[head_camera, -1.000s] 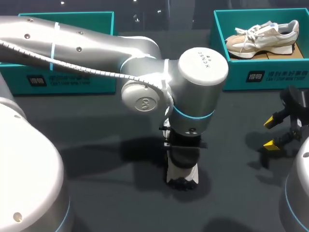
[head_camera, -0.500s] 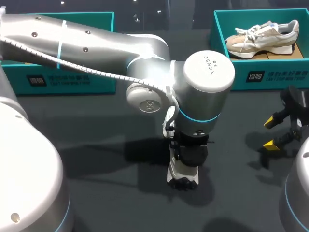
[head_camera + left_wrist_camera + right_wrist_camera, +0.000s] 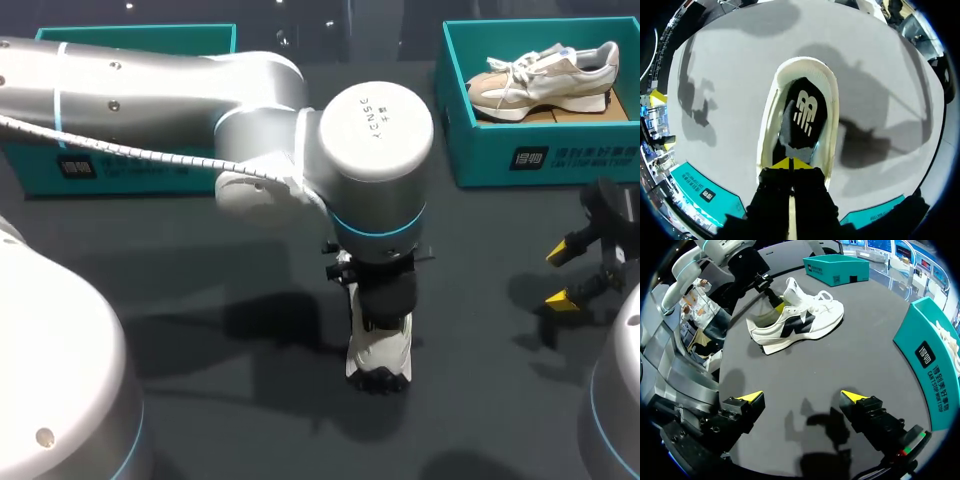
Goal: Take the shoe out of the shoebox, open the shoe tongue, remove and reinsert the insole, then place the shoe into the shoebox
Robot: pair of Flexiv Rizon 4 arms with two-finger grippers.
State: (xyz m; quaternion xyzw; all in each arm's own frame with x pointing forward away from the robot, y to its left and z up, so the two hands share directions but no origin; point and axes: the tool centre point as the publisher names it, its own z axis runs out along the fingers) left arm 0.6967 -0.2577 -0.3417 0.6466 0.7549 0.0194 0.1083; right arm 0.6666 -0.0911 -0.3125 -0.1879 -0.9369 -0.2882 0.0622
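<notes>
The shoe (image 3: 378, 350) stands on the tabletop (image 3: 200, 400), well apart from the shoebox (image 3: 540, 155). The left gripper (image 3: 790, 163), tips together inside the heel, is not holding the insole (image 3: 802, 117). Open the fingers inside the shoe to spread it. The right gripper (image 3: 802, 396) waits spread, nearer the shoebox.

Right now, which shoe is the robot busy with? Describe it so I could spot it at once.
Look at the middle of the dark table, under the big silver left arm. The white sneaker there stands on the bare tabletop with a black side logo, unlike the beige-and-white sneaker sitting in the teal shoebox.
</notes>
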